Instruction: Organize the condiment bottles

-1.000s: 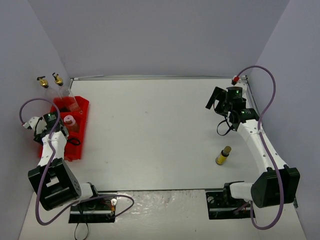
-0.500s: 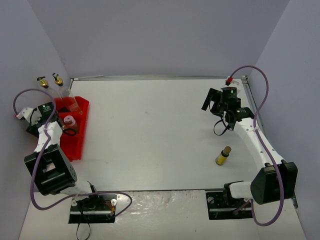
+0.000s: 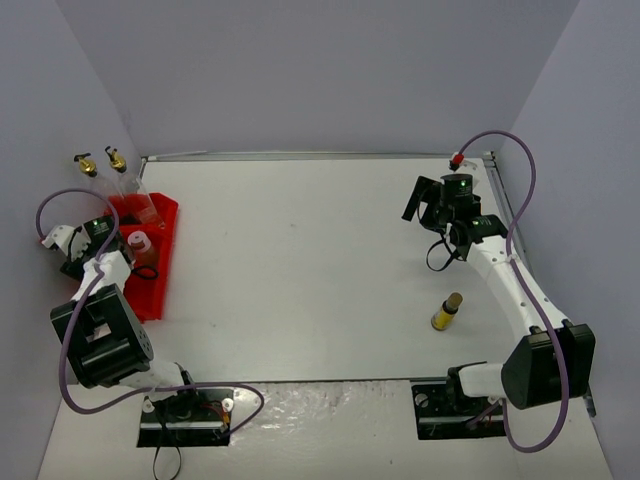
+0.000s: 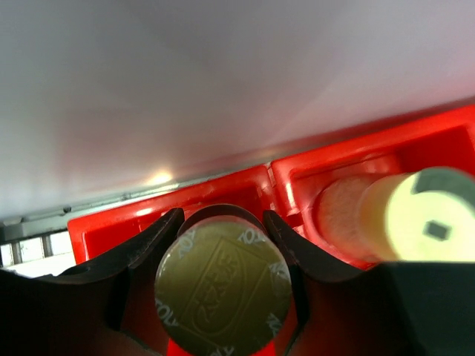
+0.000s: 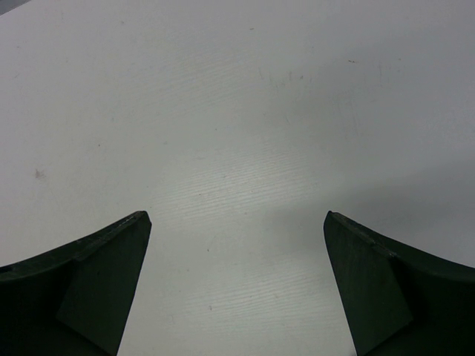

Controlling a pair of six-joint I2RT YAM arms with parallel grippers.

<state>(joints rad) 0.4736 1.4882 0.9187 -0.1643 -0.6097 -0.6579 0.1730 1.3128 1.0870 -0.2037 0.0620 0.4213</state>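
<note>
Red tray [image 3: 152,296] at the left of the table [image 3: 300,260] holds a pink-capped bottle [image 3: 139,245] and two gold-spouted bottles [image 3: 128,183], left gripper [image 4: 221,216] clamped on what looks like a brown-capped bottle [image 4: 223,293] above it, right gripper [image 5: 237,289] jaws wide over the table, a slim yellow bottle [image 3: 446,312] upright near that arm.

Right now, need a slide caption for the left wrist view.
Left end effector shut on a brown-capped bottle at the red tray, yellow-capped bottle in the next compartment.
</note>
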